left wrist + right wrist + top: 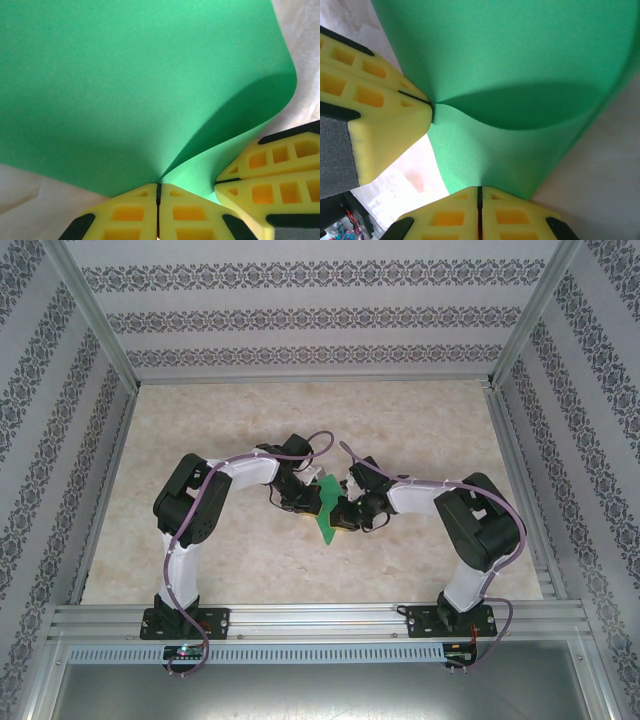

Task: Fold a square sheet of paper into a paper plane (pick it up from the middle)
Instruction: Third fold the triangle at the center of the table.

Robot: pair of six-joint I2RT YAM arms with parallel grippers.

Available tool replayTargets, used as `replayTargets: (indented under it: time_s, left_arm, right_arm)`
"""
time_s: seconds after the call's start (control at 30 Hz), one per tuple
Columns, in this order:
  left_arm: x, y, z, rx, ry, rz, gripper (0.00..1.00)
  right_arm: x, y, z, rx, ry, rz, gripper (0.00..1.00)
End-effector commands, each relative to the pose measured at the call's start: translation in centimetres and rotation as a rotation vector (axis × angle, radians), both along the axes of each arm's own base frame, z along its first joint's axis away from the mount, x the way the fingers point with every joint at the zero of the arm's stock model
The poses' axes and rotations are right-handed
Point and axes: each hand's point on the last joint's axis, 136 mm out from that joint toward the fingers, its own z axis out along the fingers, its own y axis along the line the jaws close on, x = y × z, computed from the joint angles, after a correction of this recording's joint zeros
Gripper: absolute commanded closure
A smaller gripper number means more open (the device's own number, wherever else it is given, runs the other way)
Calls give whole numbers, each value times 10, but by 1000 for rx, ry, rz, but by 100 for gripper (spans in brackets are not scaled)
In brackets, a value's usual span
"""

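One pinch and one press, close together.
We note left gripper (158, 186) clamps and right gripper (480, 189) presses on the square sheet of paper (125, 90); diverging pulls may tear it.

The paper (125, 90) took up most of the view, bright green and unprinted. It rose from the bottom centre and curled over to the right, where its edge bent round in a smooth curve and threw a shadow on the layer beneath. The left end effector (158, 187) sat at the bottom centre, its yellow fingers (125, 215) pressed together with the paper pinched in the seam between them. The right end effector (218, 181) came in from the lower right, its fingers also closed, tip touching the lower layer of paper. Pale marbled counter (30, 205) showed at the lower left and upper right.
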Motion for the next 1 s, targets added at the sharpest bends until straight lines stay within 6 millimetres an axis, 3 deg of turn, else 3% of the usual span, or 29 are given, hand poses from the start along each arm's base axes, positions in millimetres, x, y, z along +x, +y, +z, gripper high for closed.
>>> replayTargets:
  time_s: [0.0, 0.17, 0.37, 0.67, 0.97]
  left_arm:
    - [-23, 25, -45, 162, 67, -27, 91]
    - [-22, 24, -45, 160, 69, -27, 92]
    - [-22, 25, -42, 162, 67, -25, 91]
    - [-22, 25, -40, 164, 62, -25, 91]
    - [-23, 27, -42, 177, 63, -32, 91]
  right_arm:
    - [-9, -26, -10, -102, 7, -22, 91]
    - [0, -20, 13, -57, -34, -29, 91]
    - [28, -5, 28, 38, -77, -61, 91]
    - [49, -5, 13, 7, -55, -63, 91]
    - [52, -44, -15, -124, -35, -86, 91]
